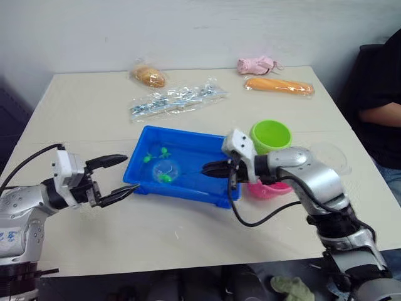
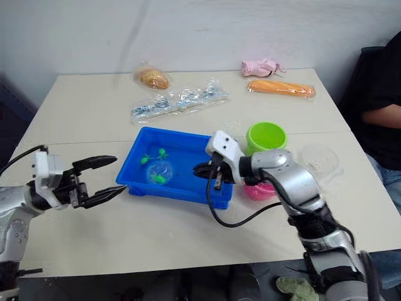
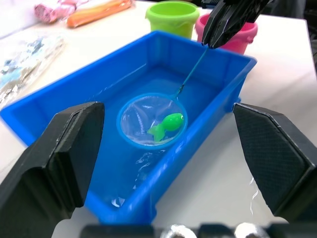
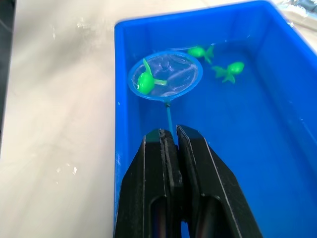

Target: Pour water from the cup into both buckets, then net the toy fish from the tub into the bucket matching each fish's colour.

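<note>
The right gripper (image 4: 171, 141), pinching the net (image 4: 165, 75) handle, has a green fish (image 4: 146, 82) in the net; the green bucket (image 1: 270, 135) is sitting upper right of the tub (image 1: 188, 188); the left gripper (image 1: 119, 179) is gaping.

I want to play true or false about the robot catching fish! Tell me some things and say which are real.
1. A green fish lies in the net. True.
2. The right hand holds the net's handle. True.
3. The left hand is shut on the tub. False: it is open, beside the tub and not touching it.
4. Two more green fish float in the tub. True.
5. The net is over the green bucket. False: it is in the tub.
6. The pink bucket stands alone across the table. False: it stands beside the green one.
</note>
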You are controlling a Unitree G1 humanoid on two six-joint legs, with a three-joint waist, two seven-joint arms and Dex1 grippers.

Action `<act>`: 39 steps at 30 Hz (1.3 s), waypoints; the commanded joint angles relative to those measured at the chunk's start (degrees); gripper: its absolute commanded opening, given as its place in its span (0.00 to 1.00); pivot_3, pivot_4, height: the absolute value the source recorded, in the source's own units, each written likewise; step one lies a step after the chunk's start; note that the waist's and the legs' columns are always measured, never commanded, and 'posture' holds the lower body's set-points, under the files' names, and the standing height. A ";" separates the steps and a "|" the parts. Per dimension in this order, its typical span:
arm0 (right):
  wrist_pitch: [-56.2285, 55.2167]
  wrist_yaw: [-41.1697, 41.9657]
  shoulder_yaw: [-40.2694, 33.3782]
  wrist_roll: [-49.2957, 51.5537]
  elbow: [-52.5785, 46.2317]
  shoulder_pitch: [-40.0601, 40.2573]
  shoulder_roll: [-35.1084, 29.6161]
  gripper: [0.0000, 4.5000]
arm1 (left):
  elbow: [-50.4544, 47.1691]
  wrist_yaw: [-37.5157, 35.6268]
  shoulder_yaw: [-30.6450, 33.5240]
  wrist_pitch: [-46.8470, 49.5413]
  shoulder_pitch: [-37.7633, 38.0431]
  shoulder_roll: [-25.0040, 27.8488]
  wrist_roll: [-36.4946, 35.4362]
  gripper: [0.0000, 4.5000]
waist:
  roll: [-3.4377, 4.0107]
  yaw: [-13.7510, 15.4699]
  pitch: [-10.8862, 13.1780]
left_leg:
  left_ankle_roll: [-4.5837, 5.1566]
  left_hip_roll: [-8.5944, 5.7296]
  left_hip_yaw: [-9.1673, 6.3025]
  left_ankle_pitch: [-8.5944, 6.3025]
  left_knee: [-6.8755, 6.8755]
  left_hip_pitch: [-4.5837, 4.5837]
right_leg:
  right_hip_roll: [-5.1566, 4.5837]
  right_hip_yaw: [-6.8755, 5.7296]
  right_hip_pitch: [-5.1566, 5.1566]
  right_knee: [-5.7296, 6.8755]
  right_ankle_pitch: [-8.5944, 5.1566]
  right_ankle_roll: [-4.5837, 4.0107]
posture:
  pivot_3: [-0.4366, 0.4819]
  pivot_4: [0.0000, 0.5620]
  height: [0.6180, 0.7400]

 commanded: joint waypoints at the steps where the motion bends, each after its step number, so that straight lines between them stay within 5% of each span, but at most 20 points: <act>1: 1.71 0.05 -6.00 4.14 -5.07 1.85 -2.82 0.00 | -0.27 -0.06 -2.08 1.11 -3.28 -0.95 -1.19 0.99 | 0.00 -0.02 0.00 | 0.01 0.00 0.01 -0.01 0.00 -0.01 | 0.00 0.01 0.00 -0.01 0.00 0.00 | 0.48 0.27 1.00; 14: 2.00 -5.39 -33.83 16.82 -18.20 18.79 -10.24 0.00 | 3.46 -0.03 -7.49 3.03 -15.93 -7.63 -2.11 0.99 | -0.02 1.25 0.00 | 0.03 -0.01 0.09 0.02 0.05 0.00 | 0.07 0.05 0.02 -0.03 0.03 0.06 | 0.48 0.27 1.00; 20: -1.72 -5.67 -46.17 13.62 -14.57 27.10 -14.57 0.00 | 6.56 0.42 -10.91 3.16 -18.76 -9.54 0.69 0.99 | -0.02 1.43 0.00 | 0.02 0.01 0.14 0.02 0.04 0.05 | 0.11 0.11 0.02 -0.02 0.03 0.06 | 0.48 0.27 1.00; 39: -45.73 -15.87 -32.44 -17.45 12.11 27.67 -19.61 0.00 | 3.51 2.25 -13.53 4.27 -17.57 -13.26 0.44 0.99 | -0.03 2.35 0.00 | 0.13 -0.39 0.17 0.15 0.04 0.10 | 0.04 0.24 0.10 -0.09 0.12 0.22 | 0.48 0.27 1.00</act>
